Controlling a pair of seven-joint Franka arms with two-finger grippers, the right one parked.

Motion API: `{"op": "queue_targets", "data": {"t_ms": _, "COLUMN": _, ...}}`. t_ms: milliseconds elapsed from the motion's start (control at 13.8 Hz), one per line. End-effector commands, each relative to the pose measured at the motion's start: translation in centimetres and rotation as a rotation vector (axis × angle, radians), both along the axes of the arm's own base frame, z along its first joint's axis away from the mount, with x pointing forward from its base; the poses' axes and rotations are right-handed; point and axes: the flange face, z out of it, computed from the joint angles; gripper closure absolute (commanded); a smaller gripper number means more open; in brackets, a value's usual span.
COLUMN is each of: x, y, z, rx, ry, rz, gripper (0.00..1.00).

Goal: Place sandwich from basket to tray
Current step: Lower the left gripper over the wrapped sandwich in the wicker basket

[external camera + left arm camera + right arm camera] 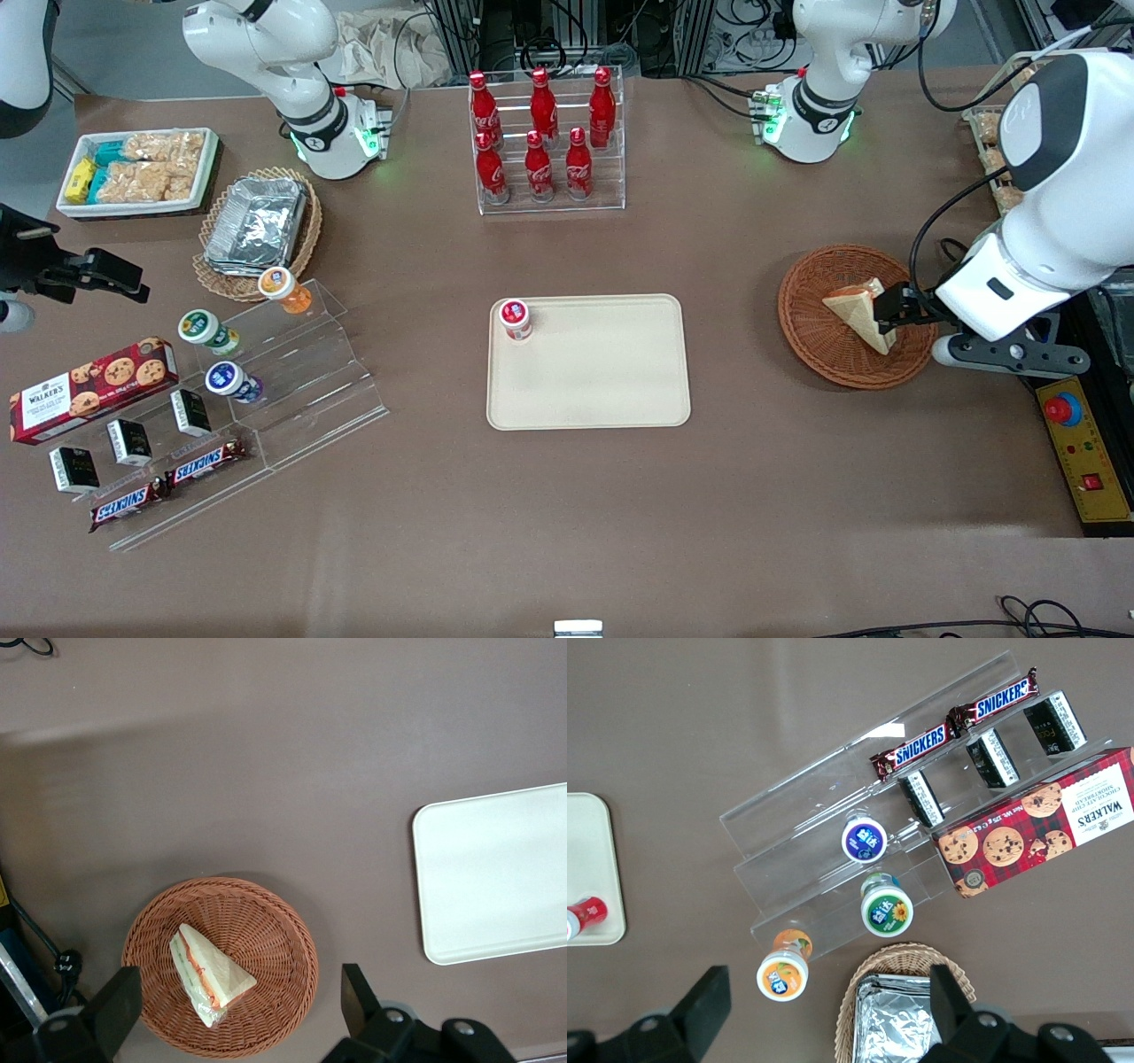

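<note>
The flat rectangular cream-beige plastic tray (588, 361) with rounded corners lies in the middle of the brown table (567, 514), nearest the front camera among the task's things. A small red-capped bottle (515, 319) stands on the tray's corner toward the parked arm's end. Toward the working arm's end, well apart from the tray, sits the round reddish-brown woven wicker basket (819, 341), and in it lies the triangular wedge sandwich (855, 312) of pale beige bread, its red, orange and green filling edge plain in the wrist view (209, 975). The left arm's black gripper (897, 308) hangs above the basket's edge, over the sandwich, its fingers (113, 1005) spread wide with nothing between them. Bare table lies between basket and tray. Farther from the camera, a clear acrylic rack (551, 199) holds six red cola bottles (539, 164). Toward the parked arm's end stand a clear stepped display (292, 390) with snacks and a lighter tan wicker basket (306, 239) holding silver foil containers (257, 221)
</note>
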Motion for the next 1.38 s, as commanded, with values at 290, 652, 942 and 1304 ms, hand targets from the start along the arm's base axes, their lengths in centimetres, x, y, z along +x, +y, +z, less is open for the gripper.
{"op": "queue_targets", "data": {"t_ms": 290, "x": -0.2, "y": -0.3, "z": 0.5, "rx": -0.001, "ry": -0.004, "rz": -0.001, "gripper": 0.0}}
{"op": "queue_targets", "data": {"t_ms": 652, "x": -1.5, "y": -1.2, "z": 1.0, "rx": 0.012, "ry": 0.044, "rz": -0.024, "gripper": 0.0}}
{"op": "queue_targets", "data": {"t_ms": 942, "x": -2.5, "y": -1.3, "z": 1.0, "rx": 0.028, "ry": 0.094, "rz": 0.075, "gripper": 0.0}}
{"op": "queue_targets", "data": {"t_ms": 1304, "x": -5.3, "y": -1.3, "z": 1.0, "rx": 0.042, "ry": 0.113, "rz": 0.073, "gripper": 0.0}}
